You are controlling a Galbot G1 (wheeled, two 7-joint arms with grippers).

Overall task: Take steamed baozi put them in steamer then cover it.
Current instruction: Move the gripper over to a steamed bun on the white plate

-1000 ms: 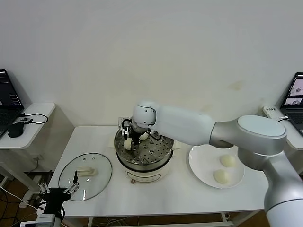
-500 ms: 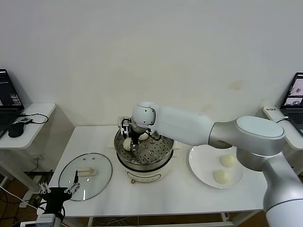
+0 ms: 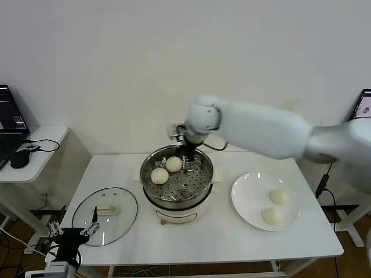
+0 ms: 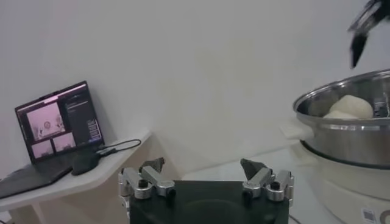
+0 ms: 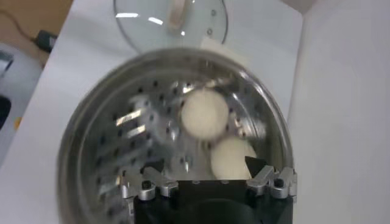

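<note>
The steel steamer (image 3: 148, 194) stands mid-table on its cream base. Two steamed baozi (image 3: 159, 175) (image 3: 174, 164) lie on its perforated tray, side by side at the back left. My right gripper (image 3: 188, 153) hangs open above the pot's back rim, holding nothing. In the right wrist view its jaws (image 5: 203, 165) stand wide over the steamer (image 5: 85, 122), with both baozi (image 5: 204, 114) (image 5: 234, 157) below. Two more baozi (image 3: 279, 197) (image 3: 271, 216) rest on the white plate (image 3: 249, 194). The glass cover (image 3: 105, 215) lies flat on the table's left. My left gripper (image 3: 74, 231) waits open at the front left.
The left wrist view shows the left gripper (image 4: 203, 165) empty, the steamer (image 4: 347, 137) to one side and a laptop (image 4: 58, 122) on a side table. That side table (image 3: 35, 153) with a mouse stands left of the worktable. The wall is close behind.
My right gripper opened and let go of a baozi in the steamer's back left, then rose and drew back to the right. The left arm stayed still.
</note>
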